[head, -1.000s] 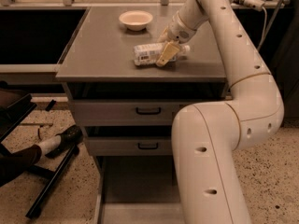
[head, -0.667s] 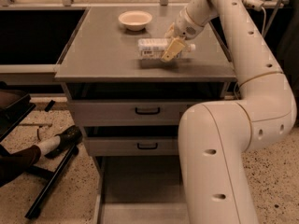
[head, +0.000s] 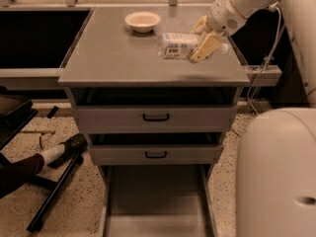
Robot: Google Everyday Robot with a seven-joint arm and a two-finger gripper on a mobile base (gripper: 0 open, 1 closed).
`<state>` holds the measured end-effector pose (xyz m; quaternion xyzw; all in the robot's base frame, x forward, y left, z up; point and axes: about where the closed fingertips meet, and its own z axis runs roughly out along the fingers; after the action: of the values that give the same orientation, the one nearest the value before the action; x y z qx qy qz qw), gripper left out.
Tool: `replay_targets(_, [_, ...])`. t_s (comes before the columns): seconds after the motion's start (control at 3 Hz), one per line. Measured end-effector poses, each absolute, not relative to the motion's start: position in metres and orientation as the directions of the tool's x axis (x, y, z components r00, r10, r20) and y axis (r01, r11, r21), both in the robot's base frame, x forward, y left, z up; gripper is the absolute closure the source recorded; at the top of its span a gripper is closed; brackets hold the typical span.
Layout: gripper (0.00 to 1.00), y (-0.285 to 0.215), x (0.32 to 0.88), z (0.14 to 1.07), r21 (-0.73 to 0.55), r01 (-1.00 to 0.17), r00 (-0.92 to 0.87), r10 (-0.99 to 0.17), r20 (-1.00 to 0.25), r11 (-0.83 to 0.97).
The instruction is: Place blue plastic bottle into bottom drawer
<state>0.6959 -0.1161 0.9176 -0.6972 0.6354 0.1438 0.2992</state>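
The blue plastic bottle (head: 178, 46) lies sideways in the air just above the cabinet top (head: 113, 58), held near its right end. My gripper (head: 204, 37) is shut on the bottle, with its cream fingers (head: 206, 47) on either side of it. The bottom drawer (head: 155, 201) is pulled out at the foot of the cabinet, and its flat grey floor is bare.
A cream bowl (head: 142, 20) stands at the back of the cabinet top. Two upper drawers with black handles (head: 156, 117) are slightly open. My white arm (head: 281, 172) fills the right side. A person's leg and shoe (head: 59, 152) and a black frame are on the floor at left.
My gripper has lifted the bottle off the cabinet top and carried it up and slightly right. The view has not shifted with the arm.
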Motion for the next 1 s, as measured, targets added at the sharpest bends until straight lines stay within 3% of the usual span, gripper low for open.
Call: replay_targets(1.0, [1.00, -0.121, 0.539, 0.929, -0.297, -0.926, 0.365, -0.750, -0.551, -0.232])
